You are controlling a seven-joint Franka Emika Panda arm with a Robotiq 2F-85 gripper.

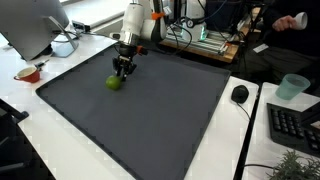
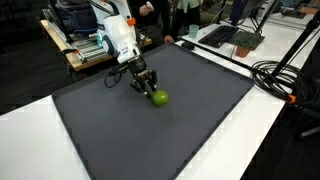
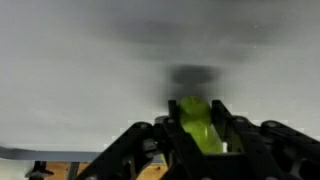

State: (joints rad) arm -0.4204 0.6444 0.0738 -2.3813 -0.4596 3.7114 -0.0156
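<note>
Green ball (image 3: 198, 128) right there between the pincer (image 3: 200, 112) fingers (image 3: 232, 128) in the wrist view: one dark finger hard against each side, so the pincer is clamped on the ball. In both exterior views the pincer (image 1: 121, 73) (image 2: 149, 89) hangs off the white arm (image 2: 118, 38), tilted, with the ball (image 1: 114, 83) (image 2: 159, 97) at its very tip, low over the dark grey mat (image 1: 150, 120). Whether the ball's underside touches the mat, I cannot tell. A blurred shadow (image 3: 190, 76) lies on the mat just beyond the fingertips.

Looking around from the pincer in an exterior view: well off to one side, past the mat's edge, a red mug (image 1: 28, 74) sits on the white table (image 1: 20, 140), and a monitor (image 1: 35, 28) stands near it. Far across the mat on the opposite side there is a black computer mouse (image 1: 239, 94), then a teal cup (image 1: 291, 87) and a black keyboard (image 1: 295, 125) farther out. In an exterior view, black cables (image 2: 280, 75) loop on the table well apart from the pincer, beyond the mat's far corner. Behind the arm stands a wooden bench (image 2: 80, 60) loaded with gear.
</note>
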